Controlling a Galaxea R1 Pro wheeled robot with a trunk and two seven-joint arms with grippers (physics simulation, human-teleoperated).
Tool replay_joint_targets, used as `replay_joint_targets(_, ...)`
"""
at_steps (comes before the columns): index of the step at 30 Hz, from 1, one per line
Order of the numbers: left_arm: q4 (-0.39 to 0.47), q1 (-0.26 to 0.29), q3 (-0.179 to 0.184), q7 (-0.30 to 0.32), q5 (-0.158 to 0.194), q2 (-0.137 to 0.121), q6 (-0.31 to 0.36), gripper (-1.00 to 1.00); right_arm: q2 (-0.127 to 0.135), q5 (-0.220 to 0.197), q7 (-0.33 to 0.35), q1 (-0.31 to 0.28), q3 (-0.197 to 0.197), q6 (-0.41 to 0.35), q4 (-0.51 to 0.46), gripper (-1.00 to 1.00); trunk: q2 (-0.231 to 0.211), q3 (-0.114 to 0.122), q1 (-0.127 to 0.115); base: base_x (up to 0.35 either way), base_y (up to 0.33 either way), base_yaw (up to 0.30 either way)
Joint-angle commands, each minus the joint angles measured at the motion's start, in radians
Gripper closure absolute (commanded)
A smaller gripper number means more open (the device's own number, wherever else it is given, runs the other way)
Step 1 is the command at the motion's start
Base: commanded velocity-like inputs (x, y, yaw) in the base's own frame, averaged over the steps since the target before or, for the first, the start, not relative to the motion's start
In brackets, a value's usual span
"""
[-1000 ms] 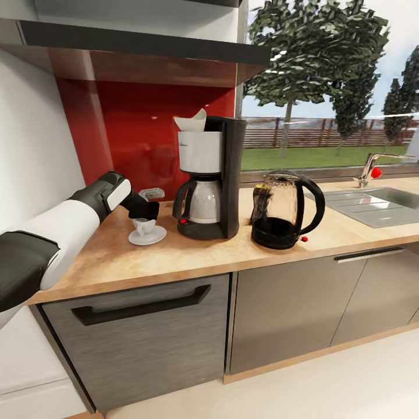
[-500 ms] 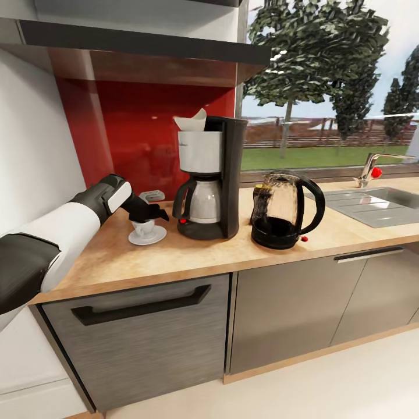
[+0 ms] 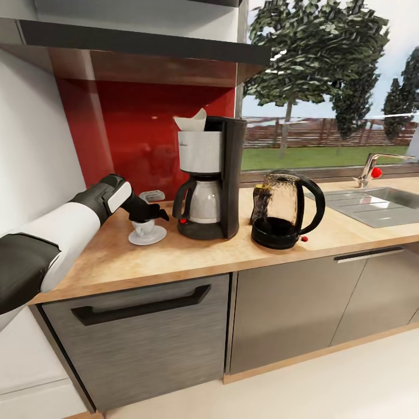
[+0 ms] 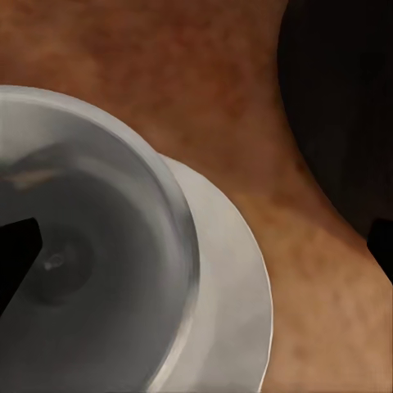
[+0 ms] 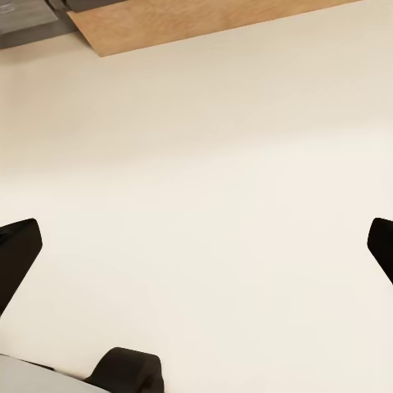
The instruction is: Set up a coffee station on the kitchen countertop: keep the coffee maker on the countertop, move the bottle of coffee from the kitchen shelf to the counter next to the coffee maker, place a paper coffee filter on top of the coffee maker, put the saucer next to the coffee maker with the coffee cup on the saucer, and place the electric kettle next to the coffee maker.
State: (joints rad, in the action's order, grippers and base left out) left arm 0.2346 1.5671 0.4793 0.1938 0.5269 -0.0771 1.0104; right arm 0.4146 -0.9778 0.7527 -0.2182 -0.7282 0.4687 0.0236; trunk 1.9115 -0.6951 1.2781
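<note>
Head view suggests the task is nearly done: paper coffee filter [image 3: 192, 121] atop the coffee maker [image 3: 209, 177], electric kettle [image 3: 286, 210] beside it on the tabletop [image 3: 192, 253], coffee cup [image 3: 144, 226] on saucer [image 3: 147, 235] under the spread left pincer [image 3: 150, 215]; the bottle of coffee [image 3: 260, 199] apparently stands behind the kettle.

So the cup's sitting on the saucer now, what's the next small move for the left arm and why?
Probably lift the left tool straight up and clear. The coffee cup sits on the saucer beside the coffee maker, and the tool's fingers look spread open over it, so pulling sideways could knock it.
</note>
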Motion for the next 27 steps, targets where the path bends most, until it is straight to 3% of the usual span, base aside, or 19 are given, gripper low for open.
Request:
replay_joint_targets(1,0.001,0.001,0.005,0.009,-0.005,-0.001,0.002,-1.0,0.0,-0.009,0.005,-0.001,-0.008,0.004,0.003,-1.0,0.0,-0.001,0.0,0.0,0.0,0.0)
replay_joint_targets(27,0.002,0.001,0.005,0.009,-0.004,-0.001,0.002,-1.0,0.0,-0.009,0.005,-0.001,-0.008,0.004,0.003,-1.0,0.0,-0.001,0.0,-0.019,0.0,0.0)
